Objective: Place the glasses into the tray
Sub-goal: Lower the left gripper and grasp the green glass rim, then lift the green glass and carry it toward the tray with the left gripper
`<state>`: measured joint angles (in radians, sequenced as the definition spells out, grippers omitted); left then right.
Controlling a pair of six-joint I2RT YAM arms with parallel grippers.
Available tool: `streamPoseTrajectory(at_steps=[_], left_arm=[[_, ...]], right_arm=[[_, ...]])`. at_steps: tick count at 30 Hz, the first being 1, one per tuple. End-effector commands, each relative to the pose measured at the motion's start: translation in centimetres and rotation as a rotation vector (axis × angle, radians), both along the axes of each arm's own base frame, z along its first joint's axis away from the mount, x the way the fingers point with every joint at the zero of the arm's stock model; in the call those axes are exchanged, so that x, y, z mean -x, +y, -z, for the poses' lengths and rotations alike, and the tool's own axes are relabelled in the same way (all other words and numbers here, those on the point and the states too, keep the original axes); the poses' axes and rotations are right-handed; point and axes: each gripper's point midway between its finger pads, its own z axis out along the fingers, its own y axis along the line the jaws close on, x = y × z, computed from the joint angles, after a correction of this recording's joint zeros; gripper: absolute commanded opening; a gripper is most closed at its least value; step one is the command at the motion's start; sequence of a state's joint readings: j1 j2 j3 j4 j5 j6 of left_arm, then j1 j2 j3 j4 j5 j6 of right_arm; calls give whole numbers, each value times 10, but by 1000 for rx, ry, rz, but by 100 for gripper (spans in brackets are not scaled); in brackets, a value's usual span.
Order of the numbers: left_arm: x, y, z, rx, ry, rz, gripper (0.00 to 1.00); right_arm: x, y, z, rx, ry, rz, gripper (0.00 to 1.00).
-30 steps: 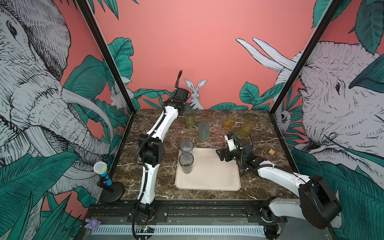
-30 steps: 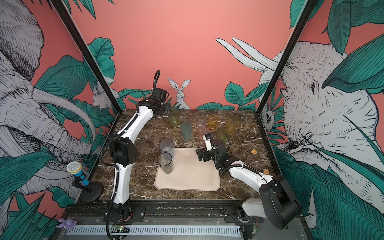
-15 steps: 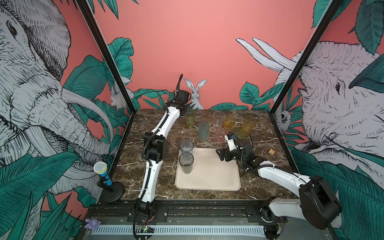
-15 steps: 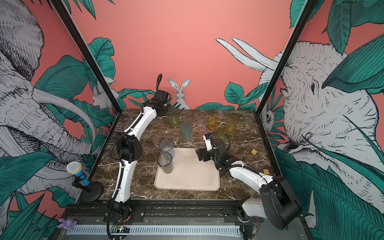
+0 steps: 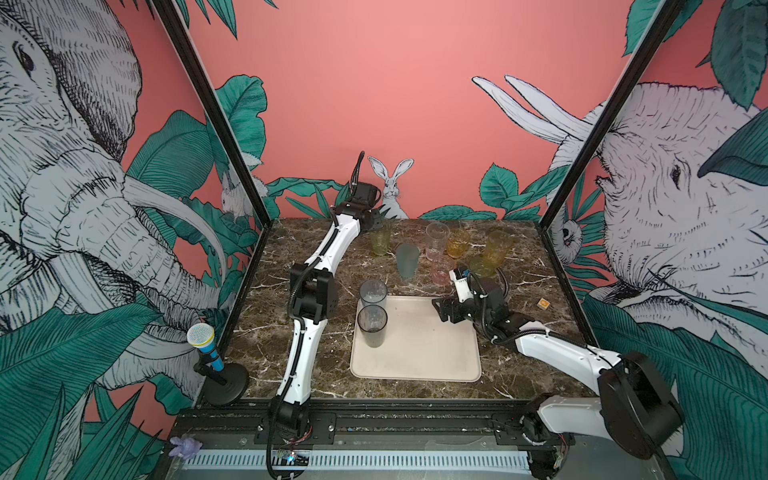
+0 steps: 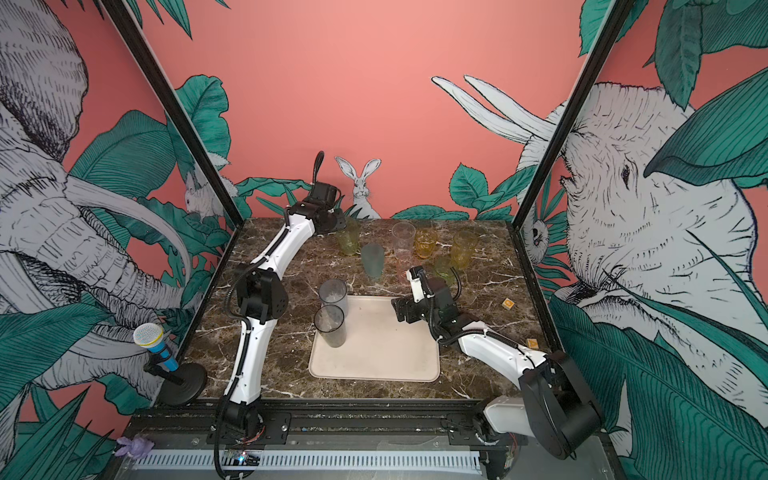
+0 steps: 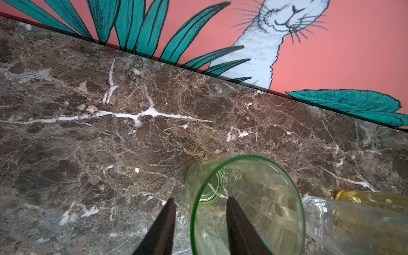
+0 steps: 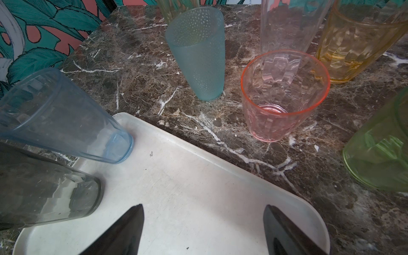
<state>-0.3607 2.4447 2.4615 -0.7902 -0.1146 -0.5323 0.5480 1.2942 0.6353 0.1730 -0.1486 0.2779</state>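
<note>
Marble desk point(image 5: 519, 374): left end effector point(image 7: 200, 199) straddles the wall of the green glass point(image 7: 265, 198), one finger inside, not yet clenched, set for a rim pinch. Right end effector point(image 8: 203, 207) hangs released and empty over the tray point(image 5: 436, 365), where one blue and one grey glass point(image 5: 372, 328) stand.

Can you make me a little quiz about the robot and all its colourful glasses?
1. How many glasses stand on the tray?
2. True or false: the right tool is holding a glass.
3. Which glass has the left tool reached? A) teal B) green C) yellow

Key
1. Two, one blue, one grey, at the tray's left side.
2. False: it is open above the tray, with nothing in it.
3. B: the green glass, at the back of the table. One finger is inside it and one is outside.
</note>
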Motion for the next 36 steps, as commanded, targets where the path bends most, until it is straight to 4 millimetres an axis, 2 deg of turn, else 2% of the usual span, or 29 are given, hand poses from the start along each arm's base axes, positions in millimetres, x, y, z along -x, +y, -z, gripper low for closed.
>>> streamPoseTrajectory(at_steps=[1,12,18,25,36], left_arm=[[-8,0,-11,31,-33,-15,33],[-8,1,-9,14,-34,1,13],[-7,4,-12,-2,-37,4,6],[-3,8,-22,-10,-42,10,0],[17,11,-43,-34,-23,69,0]], right_arm=[[-2,2,-6,-3,-27,0,87],[-3,4,-6,-7,-23,-7,87],[-3,3,-5,-5,-23,-7,87],[-3,3,-4,-2,-20,-6,87],[-3,4,-5,-5,-22,-8,87]])
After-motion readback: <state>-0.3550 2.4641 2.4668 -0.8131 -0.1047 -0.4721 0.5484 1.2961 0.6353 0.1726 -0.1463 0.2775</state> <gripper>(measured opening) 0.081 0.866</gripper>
